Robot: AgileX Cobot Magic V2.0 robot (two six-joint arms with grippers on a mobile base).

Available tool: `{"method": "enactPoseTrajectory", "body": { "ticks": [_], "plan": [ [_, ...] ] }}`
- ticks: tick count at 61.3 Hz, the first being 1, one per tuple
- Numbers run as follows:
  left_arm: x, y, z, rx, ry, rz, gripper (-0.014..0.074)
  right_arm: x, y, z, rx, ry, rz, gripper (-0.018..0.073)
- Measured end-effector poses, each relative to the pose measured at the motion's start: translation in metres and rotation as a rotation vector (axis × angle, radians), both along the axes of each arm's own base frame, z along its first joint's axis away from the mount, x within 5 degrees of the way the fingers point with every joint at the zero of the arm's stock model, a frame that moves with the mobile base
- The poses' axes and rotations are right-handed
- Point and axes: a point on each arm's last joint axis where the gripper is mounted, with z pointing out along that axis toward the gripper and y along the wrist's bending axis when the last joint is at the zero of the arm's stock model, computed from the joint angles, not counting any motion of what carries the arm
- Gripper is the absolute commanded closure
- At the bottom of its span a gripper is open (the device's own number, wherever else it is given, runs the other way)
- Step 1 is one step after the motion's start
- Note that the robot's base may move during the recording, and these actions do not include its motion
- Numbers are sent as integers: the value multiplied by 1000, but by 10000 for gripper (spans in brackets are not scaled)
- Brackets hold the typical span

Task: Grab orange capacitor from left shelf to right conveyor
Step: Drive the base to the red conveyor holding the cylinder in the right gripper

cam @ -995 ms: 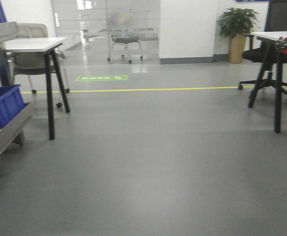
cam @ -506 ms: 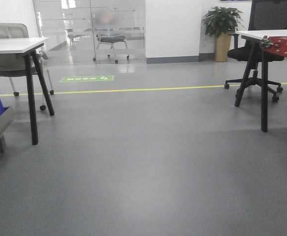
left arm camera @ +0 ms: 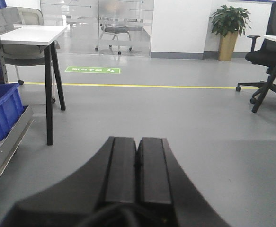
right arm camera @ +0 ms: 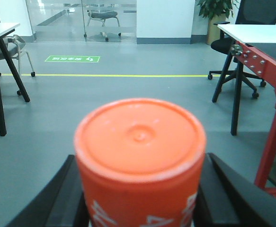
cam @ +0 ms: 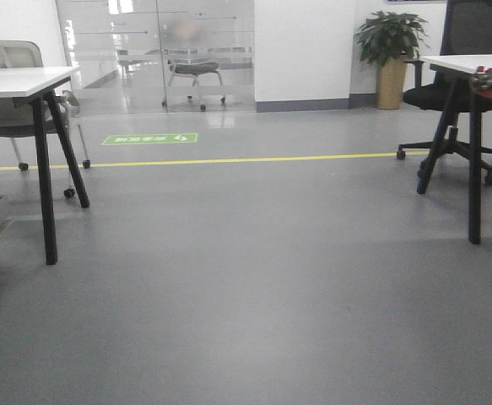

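The right pincer [right arm camera: 140, 201] is gripping the capacitor [right arm camera: 140, 142].
Its end cap is facing the wrist camera; the left pincer [left arm camera: 137, 165] is sitting clenched and empty; the conveyor [right arm camera: 265, 71] is standing ahead-right, nearer the right arm.

Front view looks low across the floor [cam: 254, 295] toward the glass wall [cam: 157, 51]. Wrist views face likewise, close behind left gripper [left arm camera: 137, 144] and capacitor [right arm camera: 140, 142]. All share the green sign [cam: 150, 138].

It is an office: white desks [cam: 18, 82], a swivel chair [cam: 480, 25], a glass wall [cam: 157, 51], a potted plant [cam: 387, 38] and a yellow floor line [cam: 229, 159].
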Motion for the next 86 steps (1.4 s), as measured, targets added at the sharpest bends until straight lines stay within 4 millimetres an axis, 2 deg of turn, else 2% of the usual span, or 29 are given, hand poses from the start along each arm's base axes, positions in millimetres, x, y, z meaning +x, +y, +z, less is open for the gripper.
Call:
{"method": "enactPoseTrajectory", "body": {
  "ticks": [86],
  "plan": [
    [0,0,0,0,0,0,723,0,0,0,0,0,0,522]
  ]
}}
